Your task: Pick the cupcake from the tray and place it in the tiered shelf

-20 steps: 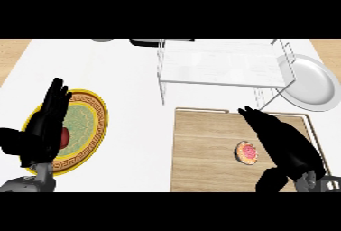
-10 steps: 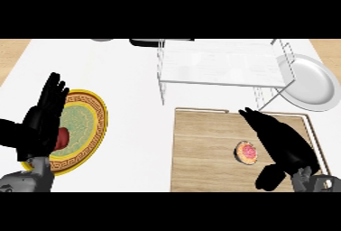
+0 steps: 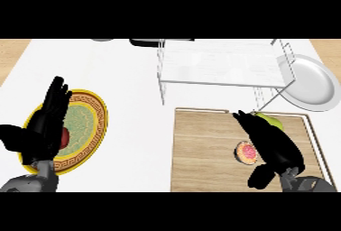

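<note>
So I've got my right hand hovering over the wooden tray, fingers straight and together. The cupcake sits on the tray just left of it. The tiered shelf stands beyond the tray.

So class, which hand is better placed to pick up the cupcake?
Right. The right hand hangs over the tray, right beside the cupcake; the left hand is over the plate, well off.
</note>
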Action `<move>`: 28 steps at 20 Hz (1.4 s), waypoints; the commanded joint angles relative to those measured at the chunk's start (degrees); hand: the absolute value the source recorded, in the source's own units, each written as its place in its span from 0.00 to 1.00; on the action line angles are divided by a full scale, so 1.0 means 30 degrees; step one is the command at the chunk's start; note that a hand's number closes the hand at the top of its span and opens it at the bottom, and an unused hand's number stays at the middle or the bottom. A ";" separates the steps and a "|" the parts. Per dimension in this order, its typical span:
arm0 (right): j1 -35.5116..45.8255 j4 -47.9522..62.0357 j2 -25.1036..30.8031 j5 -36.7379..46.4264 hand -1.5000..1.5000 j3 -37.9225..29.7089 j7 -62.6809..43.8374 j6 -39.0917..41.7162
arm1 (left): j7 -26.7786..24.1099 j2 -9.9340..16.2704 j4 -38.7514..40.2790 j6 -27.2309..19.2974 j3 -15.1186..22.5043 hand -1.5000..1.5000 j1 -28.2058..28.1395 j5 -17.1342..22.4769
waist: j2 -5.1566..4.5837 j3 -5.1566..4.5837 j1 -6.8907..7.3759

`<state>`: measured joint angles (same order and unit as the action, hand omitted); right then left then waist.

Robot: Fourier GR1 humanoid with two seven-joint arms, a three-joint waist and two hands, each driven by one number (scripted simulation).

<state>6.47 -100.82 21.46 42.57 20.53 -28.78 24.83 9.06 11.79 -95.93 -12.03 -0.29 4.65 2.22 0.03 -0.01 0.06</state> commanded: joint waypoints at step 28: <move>0.3628 0.2519 -0.7118 0.2673 1.00 0.8714 -1.1762 -0.7256 | 0.0237 -0.1515 0.0071 0.0133 0.0147 0.50 0.0285 -0.1332 | 0.0000 0.0002 0.0227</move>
<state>14.60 -90.04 1.78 54.51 39.45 -54.29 7.04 9.74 9.50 -96.25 -9.45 -1.62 5.16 0.34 0.07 -0.15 0.99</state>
